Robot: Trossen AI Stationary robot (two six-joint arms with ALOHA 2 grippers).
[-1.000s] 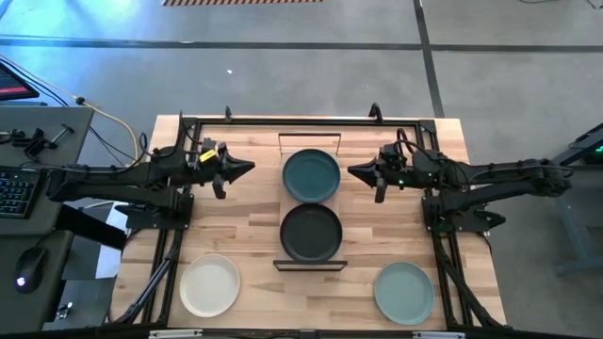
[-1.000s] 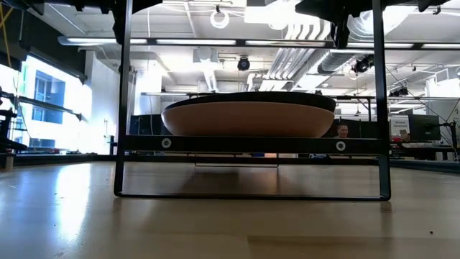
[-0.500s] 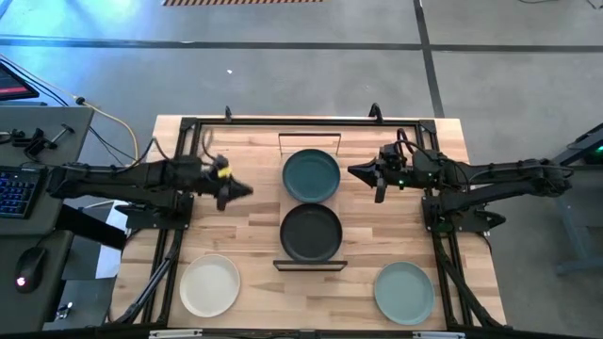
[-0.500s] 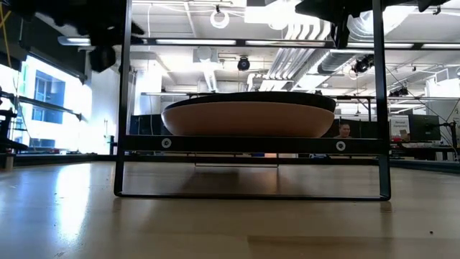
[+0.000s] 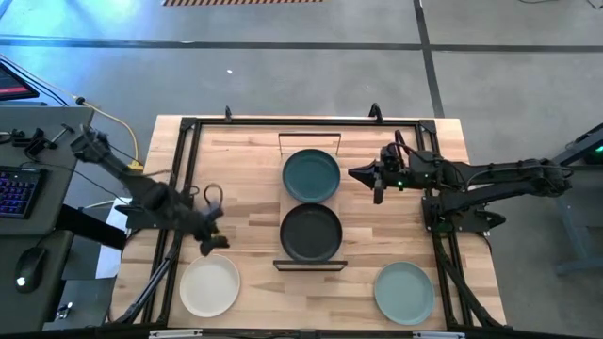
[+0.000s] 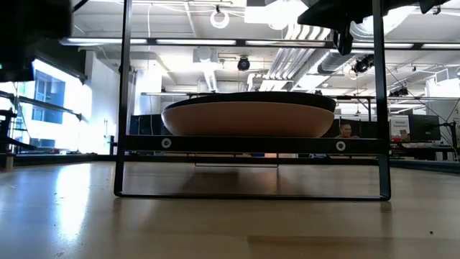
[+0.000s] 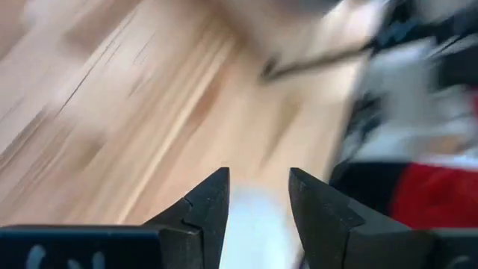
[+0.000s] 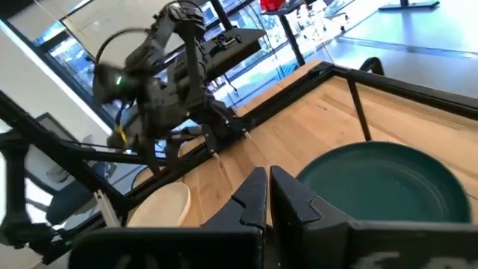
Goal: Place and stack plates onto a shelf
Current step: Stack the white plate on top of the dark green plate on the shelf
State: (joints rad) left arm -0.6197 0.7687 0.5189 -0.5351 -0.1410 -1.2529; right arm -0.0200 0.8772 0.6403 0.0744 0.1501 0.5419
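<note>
Left gripper [image 5: 212, 243] hovering narrowly parted, empty, beside cream plate [image 5: 209, 285].
Shelf [image 5: 310, 265] is holding black plate [image 5: 311, 233] and teal plate [image 5: 311, 175]; right gripper [image 5: 362, 174] is waiting nearly closed, empty. Risk: misjudged descent striking the rim, sliding it tableward.
</note>
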